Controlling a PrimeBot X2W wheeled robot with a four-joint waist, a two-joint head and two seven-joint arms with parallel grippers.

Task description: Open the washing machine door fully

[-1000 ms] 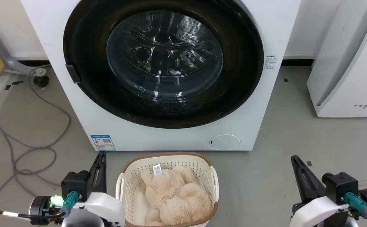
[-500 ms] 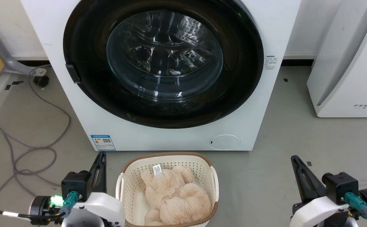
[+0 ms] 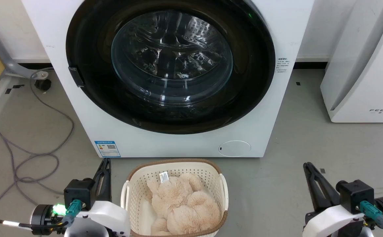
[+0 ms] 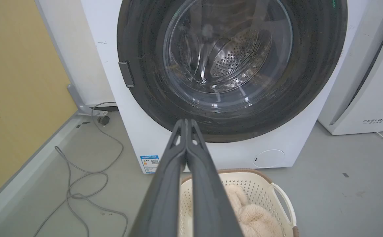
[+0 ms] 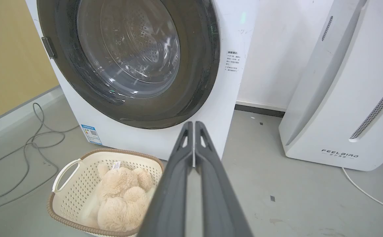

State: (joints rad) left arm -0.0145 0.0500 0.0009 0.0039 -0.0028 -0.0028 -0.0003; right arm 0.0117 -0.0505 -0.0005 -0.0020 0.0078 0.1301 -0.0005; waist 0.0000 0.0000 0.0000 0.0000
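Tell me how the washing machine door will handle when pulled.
The washing machine door probably swings stiffly as one rigid piece. Its glossy black ring looks slippery, giving little purchase. The bulging glass centre suggests it is fairly heavy.

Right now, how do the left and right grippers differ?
Left gripper sits close beside the basket; right gripper stands well apart from it, over the grey floor. Left gripper's fingers point almost straight up the head view; right gripper's fingers lean left. Shared: both shut, holding nothing, and short of the closed washing machine door.
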